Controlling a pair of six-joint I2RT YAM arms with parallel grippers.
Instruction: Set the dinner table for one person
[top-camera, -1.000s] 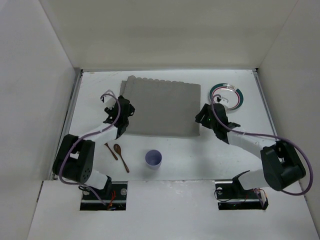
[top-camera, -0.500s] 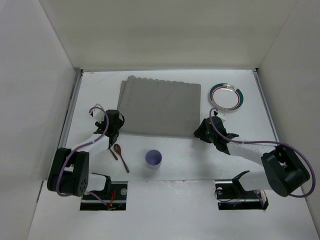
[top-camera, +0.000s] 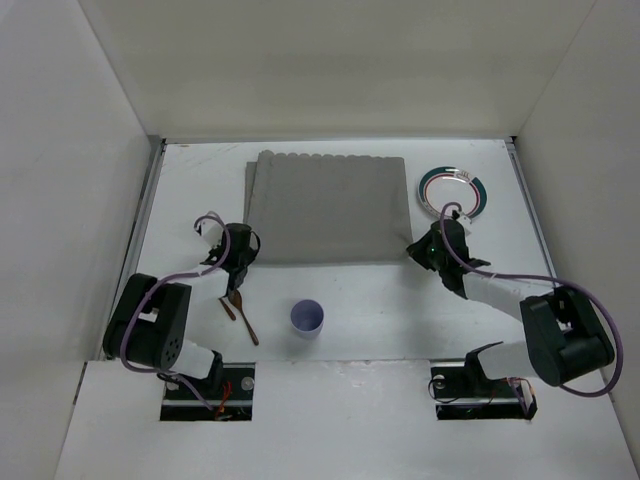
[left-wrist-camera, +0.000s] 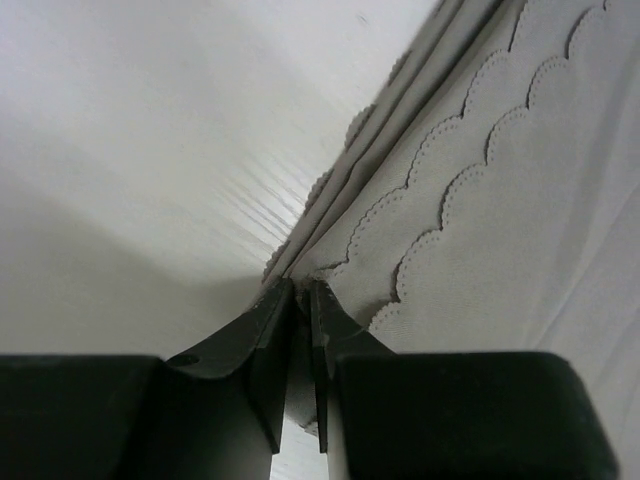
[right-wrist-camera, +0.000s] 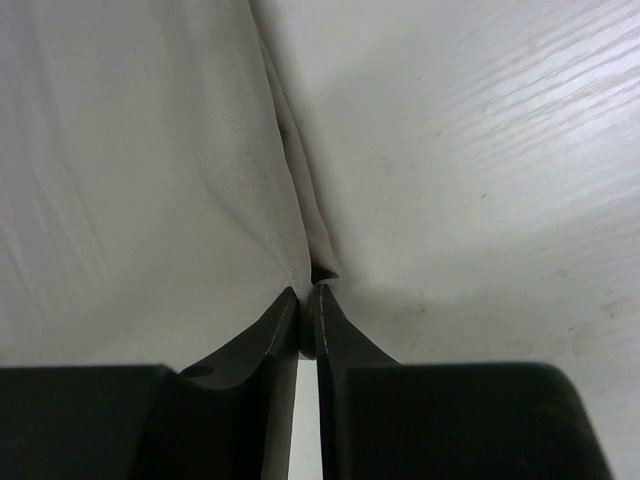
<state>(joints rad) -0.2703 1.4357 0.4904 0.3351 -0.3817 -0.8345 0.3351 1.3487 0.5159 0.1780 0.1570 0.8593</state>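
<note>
**Desk:** Looking down on the dinner table (top-camera: 400, 300): white, matte, walled by pale panels, spread across the whole floor of the overhead view. Anything laid on it?

**Photographer:** Toward the far middle, flat on the white: a grey placemat (top-camera: 330, 205) with a scalloped border, doubled along its left edge.

**Desk:** And at the near corners of that cloth?

**Photographer:** Pinched at both. At the near-left corner, by the left gripper (left-wrist-camera: 302, 290), with jaws drawn to a sliver and the layered edge running in between the tips. At the near-right corner, by the right gripper (right-wrist-camera: 306, 295), with jaws likewise almost touching, nipping the very point of the fabric.

**Desk:** Further out?

**Photographer:** Off the mat's right edge, toward the far right corner: a round plate (top-camera: 453, 190) with a green-and-pink rim, just apart from the cloth. Nearer the arm bases, in front of the mat and apart from it: a lilac cup (top-camera: 307, 317), upright. Left of the cup: a wooden spoon (top-camera: 243, 318), with its bowl close under the left claw and its handle angled toward the near edge.
</note>
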